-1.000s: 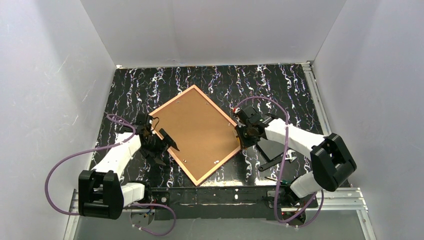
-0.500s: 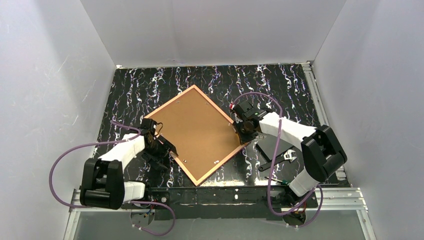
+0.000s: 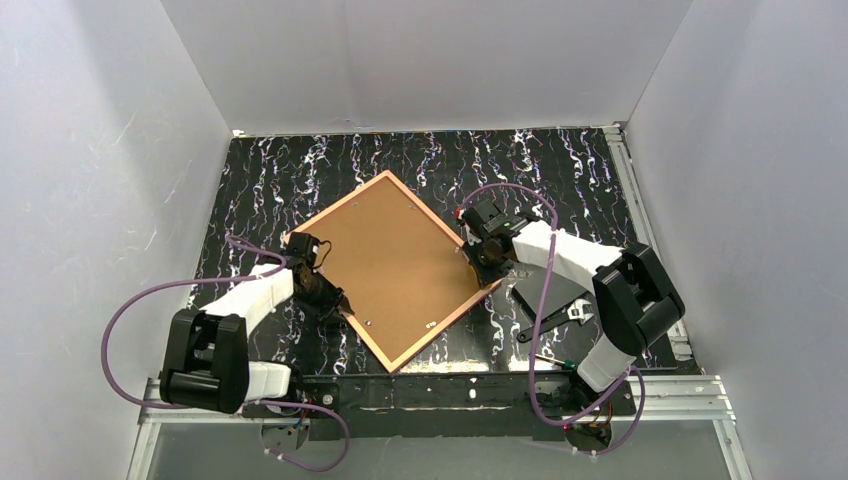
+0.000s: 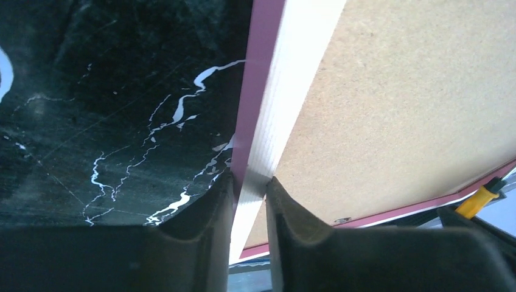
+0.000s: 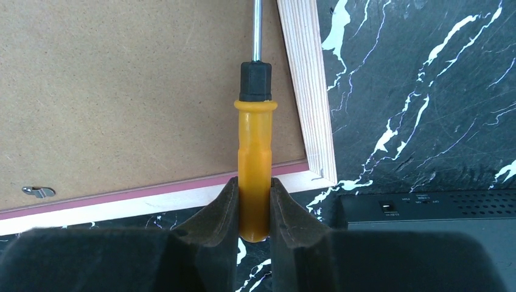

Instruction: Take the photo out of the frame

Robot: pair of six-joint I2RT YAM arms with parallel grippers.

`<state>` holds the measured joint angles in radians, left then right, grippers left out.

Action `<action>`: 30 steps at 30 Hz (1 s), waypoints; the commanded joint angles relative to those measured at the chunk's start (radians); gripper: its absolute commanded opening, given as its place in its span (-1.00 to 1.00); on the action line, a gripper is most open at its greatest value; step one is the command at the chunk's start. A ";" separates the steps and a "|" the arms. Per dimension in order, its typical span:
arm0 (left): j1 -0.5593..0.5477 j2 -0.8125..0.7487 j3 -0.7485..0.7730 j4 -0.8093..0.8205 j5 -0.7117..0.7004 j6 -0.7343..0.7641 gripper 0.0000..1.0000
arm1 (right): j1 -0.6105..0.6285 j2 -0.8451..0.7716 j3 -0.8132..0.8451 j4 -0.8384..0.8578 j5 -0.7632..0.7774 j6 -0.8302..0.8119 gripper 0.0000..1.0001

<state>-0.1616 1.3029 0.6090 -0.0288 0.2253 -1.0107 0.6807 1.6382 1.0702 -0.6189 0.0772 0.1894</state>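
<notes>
White-walled enclosure; black marbled bench (image 3: pixel 260 180). Frame (image 4: pixel 283 91) flat on bench centre, face down, turned diamond-wise, brown backing board (image 3: pixel 393 262) up. Photo hidden beneath board. Left fingers (image 4: pixel 210 231) at frame's left edge, pinching rail: one finger on pink outer side, other on inner side against board. Right fingers (image 5: pixel 210 225) at frame's right corner, pinching orange handle of screwdriver (image 5: pixel 254 140); black collar and metal shaft extend over backing board, just inside right rail. Metal retaining clip (image 5: pixel 38 192) on board near lower rail.
</notes>
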 commanded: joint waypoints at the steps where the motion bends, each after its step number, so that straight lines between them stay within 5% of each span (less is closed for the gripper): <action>1: 0.004 0.046 -0.016 -0.138 -0.120 0.034 -0.94 | -0.003 0.018 0.041 0.020 0.012 -0.032 -0.97; 22: -0.007 0.077 0.016 -0.155 -0.117 0.102 -1.00 | -0.003 0.070 0.227 0.016 -0.059 -0.052 -0.97; 30: -0.004 0.144 0.143 -0.222 -0.149 0.136 -1.00 | -0.077 -0.044 0.175 0.005 0.148 0.021 -0.97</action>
<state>-0.1726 1.3983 0.7059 -0.1108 0.1856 -0.9131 0.6674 1.6516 1.2537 -0.6044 0.1146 0.1646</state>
